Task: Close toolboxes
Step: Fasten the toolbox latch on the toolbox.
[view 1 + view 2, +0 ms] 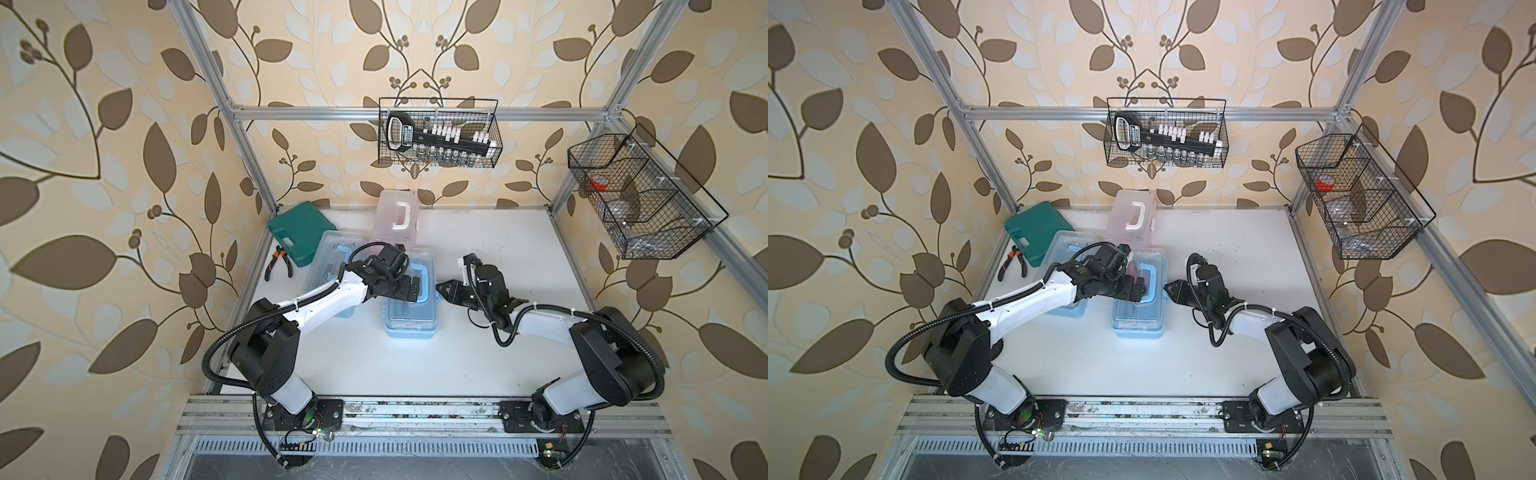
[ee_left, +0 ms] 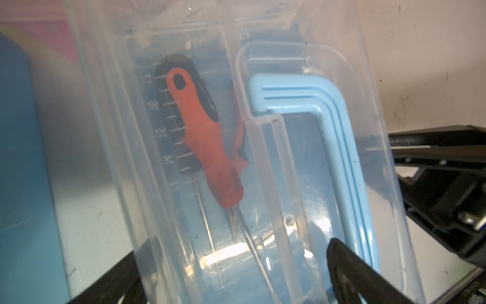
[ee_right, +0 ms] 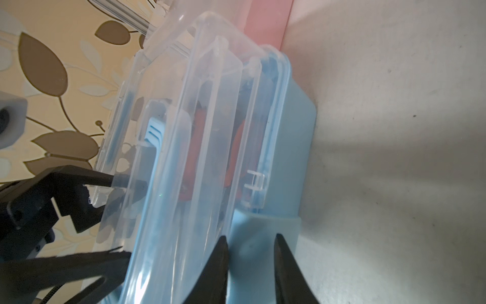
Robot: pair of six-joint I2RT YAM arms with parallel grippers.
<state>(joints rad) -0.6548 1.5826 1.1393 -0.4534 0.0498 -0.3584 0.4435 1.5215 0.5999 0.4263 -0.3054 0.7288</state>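
Overhead, in a top view, shows left claw (image 1: 409,289) spread wide on the lid (image 1: 411,313) of the near blue toolbox (image 1: 409,333), mid table (image 1: 457,357), half hiding its handle (image 1: 425,280). From left wrist, makes out orange screwdriver (image 2: 200,136) blurred under that lid. From right wrist, catches right claw (image 3: 251,240) slightly parted at blue latch (image 3: 263,226); cannot tell contact.

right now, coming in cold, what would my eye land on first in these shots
The light-blue toolbox in the middle of the table, with both arms at it: the left claw spread open over its clear lid, the right claw narrowly parted at its side latch. Through that lid an orange-handled screwdriver shows vividly in the left wrist view. Behind it, the pink toolbox stands out too.
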